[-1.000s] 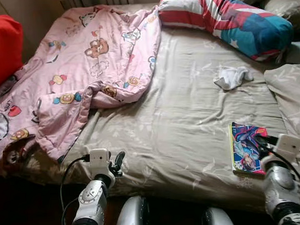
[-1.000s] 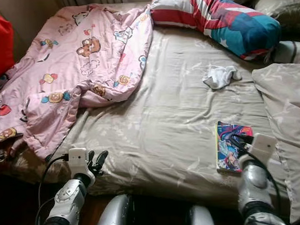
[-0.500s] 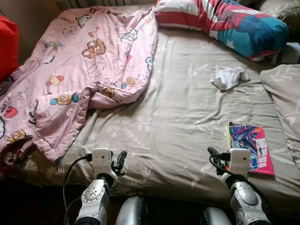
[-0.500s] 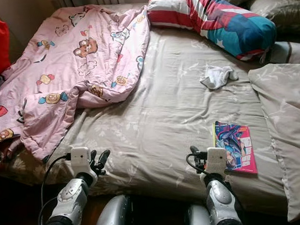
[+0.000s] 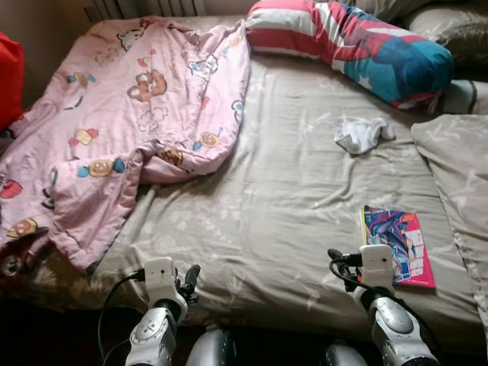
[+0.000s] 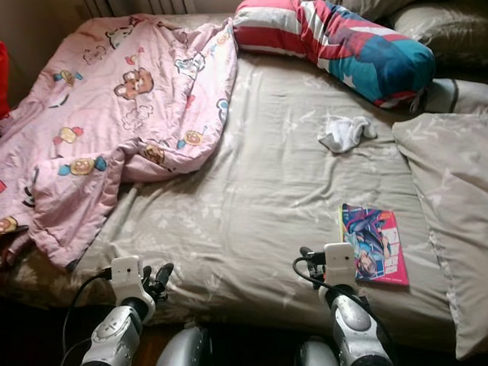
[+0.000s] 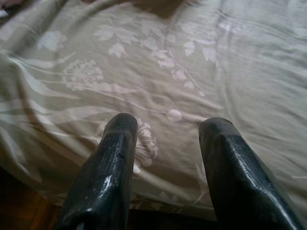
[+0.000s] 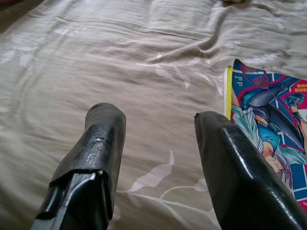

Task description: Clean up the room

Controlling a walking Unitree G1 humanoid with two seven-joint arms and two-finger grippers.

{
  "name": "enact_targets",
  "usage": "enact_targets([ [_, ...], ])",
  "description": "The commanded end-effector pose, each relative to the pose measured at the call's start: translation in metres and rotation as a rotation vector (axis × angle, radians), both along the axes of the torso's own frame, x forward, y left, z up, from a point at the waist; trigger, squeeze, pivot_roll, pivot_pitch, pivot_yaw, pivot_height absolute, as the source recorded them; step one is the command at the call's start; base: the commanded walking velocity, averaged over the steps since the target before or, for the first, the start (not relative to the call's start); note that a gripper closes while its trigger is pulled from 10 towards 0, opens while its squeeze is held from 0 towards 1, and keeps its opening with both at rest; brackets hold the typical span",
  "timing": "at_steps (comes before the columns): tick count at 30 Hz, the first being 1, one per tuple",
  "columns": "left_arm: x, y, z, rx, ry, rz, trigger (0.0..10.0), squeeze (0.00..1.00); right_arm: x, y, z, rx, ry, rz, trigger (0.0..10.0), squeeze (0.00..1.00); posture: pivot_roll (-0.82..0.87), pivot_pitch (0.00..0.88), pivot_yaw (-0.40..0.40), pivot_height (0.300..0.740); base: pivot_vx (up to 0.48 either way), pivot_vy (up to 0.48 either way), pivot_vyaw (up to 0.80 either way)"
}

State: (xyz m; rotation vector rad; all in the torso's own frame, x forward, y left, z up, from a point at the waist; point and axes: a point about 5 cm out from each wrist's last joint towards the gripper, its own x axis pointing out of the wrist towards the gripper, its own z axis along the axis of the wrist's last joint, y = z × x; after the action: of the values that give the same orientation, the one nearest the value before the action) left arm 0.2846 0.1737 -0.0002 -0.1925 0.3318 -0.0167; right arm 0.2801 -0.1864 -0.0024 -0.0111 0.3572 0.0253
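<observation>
The robot stands at the foot of a bed [image 5: 293,197] covered by a beige leaf-patterned sheet, and the tidying looks barely begun. A colourful book [image 5: 396,243] lies flat on the sheet near the front edge, on the robot's right. The right gripper [image 8: 158,139] hovers just beside it with its two fingers spread apart and nothing between them; the book's yellow spine edge sits close to one finger. The left gripper [image 7: 165,143] hangs low over the front edge of the mattress, fingers likewise parted and empty.

Further up the bed a small white cloth [image 5: 363,134], possibly a sock, lies crumpled alone on the sheet. A pink cartoon blanket [image 5: 120,132] is heaped across the left side, and a striped red, white and blue pillow [image 5: 351,44] lies slanted at the head.

The step in hand appears to be drawing the right gripper away from the book, leaving it on the bed. Picking the book up would call for shifting the right gripper sideways over it and catching an edge, since it lies flat on soft fabric.
</observation>
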Motion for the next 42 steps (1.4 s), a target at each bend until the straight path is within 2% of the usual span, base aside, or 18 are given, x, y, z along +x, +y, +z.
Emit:
enact_targets([
  [1, -0.01, 0.008, -0.012, -0.015, 0.079, 0.039, 10.0, 0.0, -0.009, 0.003, -0.012, 0.019, 0.069, -0.011, 10.0, 0.0, -0.07, 0.103, 0.064, 0.728, 0.0, 0.0, 0.0],
  [3, -0.015, 0.009, -0.019, -0.023, 0.133, 0.054, 10.0, 0.0, -0.018, 0.003, -0.022, 0.037, 0.124, -0.028, 10.0, 0.0, -0.07, 0.093, 0.064, 0.738, 0.0, 0.0, 0.0],
  [7, -0.021, 0.01, -0.025, -0.034, 0.18, 0.071, 10.0, 0.0, -0.025, 0.005, -0.028, 0.058, 0.158, -0.036, 10.0, 0.0, -0.08, 0.087, 0.064, 0.738, 0.0, 0.0, 0.0],
  [9, -0.037, 0.011, -0.041, 0.009, 0.293, 0.062, 10.0, 0.0, -0.044, 0.003, -0.045, 0.091, 0.259, -0.095, 10.0, 0.0, -0.09, 0.07, 0.065, 0.738, 0.0, 0.0, 0.0],
  [10, -0.037, 0.011, -0.041, 0.009, 0.293, 0.062, 10.0, 0.0, -0.044, 0.003, -0.045, 0.091, 0.259, -0.095, 10.0, 0.0, -0.09, 0.07, 0.065, 0.738, 0.0, 0.0, 0.0],
  [11, -0.046, 0.013, -0.048, 0.033, 0.351, 0.059, 10.0, 0.0, -0.053, 0.003, -0.052, 0.099, 0.314, -0.109, 10.0, 0.0, -0.1, 0.062, 0.063, 0.738, 0.0, 0.0, 0.0],
  [12, -0.046, 0.013, -0.048, 0.033, 0.351, 0.059, 10.0, 0.0, -0.053, 0.003, -0.052, 0.099, 0.314, -0.109, 10.0, 0.0, -0.1, 0.062, 0.063, 0.738, 0.0, 0.0, 0.0],
  [14, -0.061, 0.017, -0.06, 0.066, 0.439, 0.067, 10.0, 0.0, -0.069, 0.002, -0.064, 0.065, 0.406, -0.088, 10.0, 0.0, -0.09, 0.059, 0.06, 0.738, 0.0, 0.0, 0.0],
  [15, -0.061, 0.017, -0.06, 0.066, 0.439, 0.067, 10.0, 0.0, -0.069, 0.002, -0.064, 0.065, 0.406, -0.088, 10.0, 0.0, -0.09, 0.059, 0.06, 0.738, 0.0, 0.0, 0.0],
  [16, -0.069, 0.019, -0.065, 0.071, 0.482, 0.073, 10.0, 0.0, -0.081, -0.005, -0.07, 0.036, 0.457, -0.112, 10.0, 0.0, -0.09, 0.069, 0.056, 0.738, 0.0, 0.0, 0.0],
  [21, -0.072, 0.019, -0.067, 0.11, 0.512, 0.023, 10.0, 0.0, -0.085, -0.013, -0.071, 0.028, 0.457, -0.172, 10.0, 0.0, -0.08, 0.105, 0.06, 0.738, 0.0, 0.0, 0.0],
  [25, -0.076, 0.021, -0.069, 0.117, 0.531, 0.032, 10.0, 0.0, -0.089, -0.015, -0.073, 0.032, 0.469, -0.205, 10.0, 0.0, -0.08, 0.112, 0.058, 0.738, 0.0, 0.0, 0.0],
  [31, -0.089, 0.028, -0.075, 0.138, 0.586, 0.028, 10.0, 0.0, -0.099, -0.011, -0.079, -0.054, 0.516, -0.127, 10.0, 0.0, -0.07, 0.125, 0.057, 0.738, 0.0, 0.0, 0.0],
  [33, -0.097, 0.032, -0.079, 0.149, 0.615, 0.033, 10.0, 0.0, -0.106, -0.013, -0.082, -0.094, 0.53, -0.103, 10.0, 0.0, -0.07, 0.126, 0.056, 0.738, 0.0, 0.0, 0.75],
  [38, -0.105, 0.044, -0.08, 0.169, 0.628, 0.033, 10.0, 0.0, -0.118, -0.022, -0.085, -0.078, 0.56, -0.132, 10.0, 0.0, -0.07, 0.127, 0.058, 0.738, 0.0, 0.102, 0.64],
  [42, -0.104, 0.049, -0.079, 0.188, 0.627, 0.02, 10.0, 0.0, -0.118, -0.023, -0.086, -0.098, 0.57, -0.109, 10.0, 0.0, -0.07, 0.128, 0.059, 0.738, 0.0, 0.312, 0.0],
])
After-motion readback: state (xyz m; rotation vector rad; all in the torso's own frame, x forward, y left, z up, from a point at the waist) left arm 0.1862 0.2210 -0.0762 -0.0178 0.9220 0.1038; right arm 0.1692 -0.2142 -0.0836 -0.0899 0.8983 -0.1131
